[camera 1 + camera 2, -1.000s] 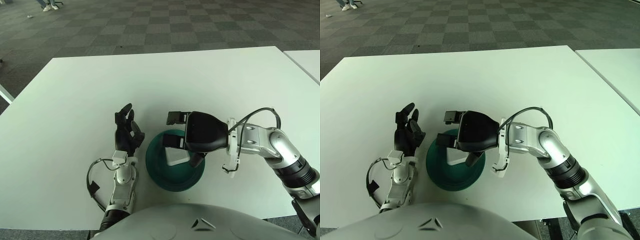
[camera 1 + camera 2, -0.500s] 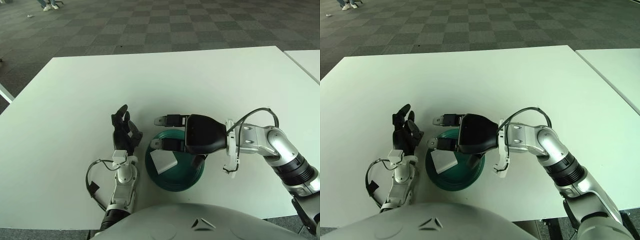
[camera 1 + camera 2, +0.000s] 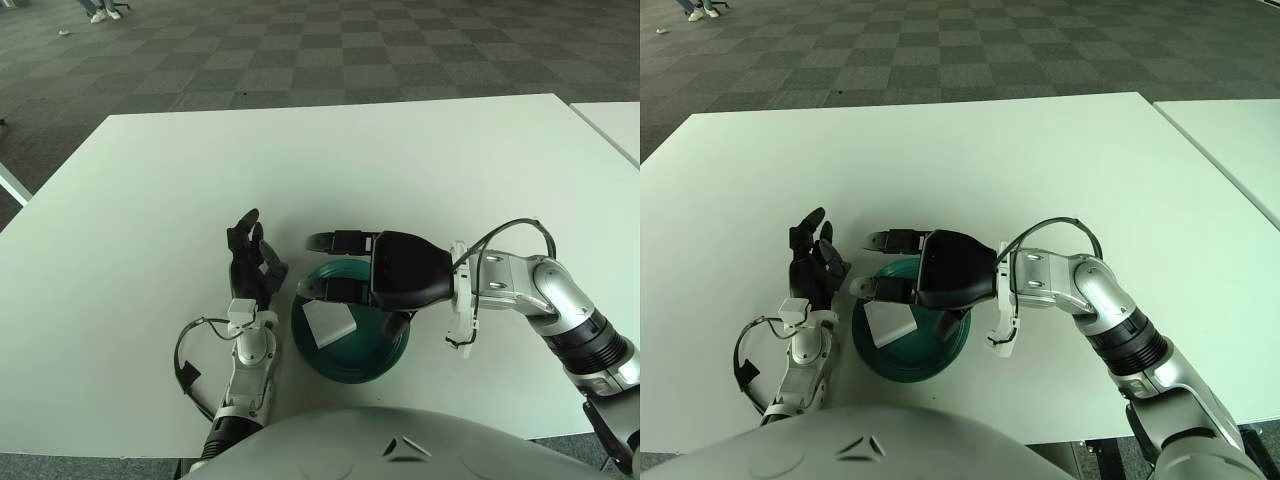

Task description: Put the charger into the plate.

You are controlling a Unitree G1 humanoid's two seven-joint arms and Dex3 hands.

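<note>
One white charger (image 3: 329, 323) is seen lying in one green plate (image 3: 352, 362) near the tabletop (image 3: 300, 170)'s near edge, seemingly released, beneath the right hand (image 3: 340, 275)'s spread, empty fingers (image 3: 325, 241), with the left hand (image 3: 252, 262) loosely open beside it.

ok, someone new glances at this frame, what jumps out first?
The right hand, fingers spread and holding nothing, hovers over a dark green plate near the table's front edge. A white charger lies in the plate's left half, below the fingers. The left hand shows just left of the plate, fingers open and pointing away.
</note>
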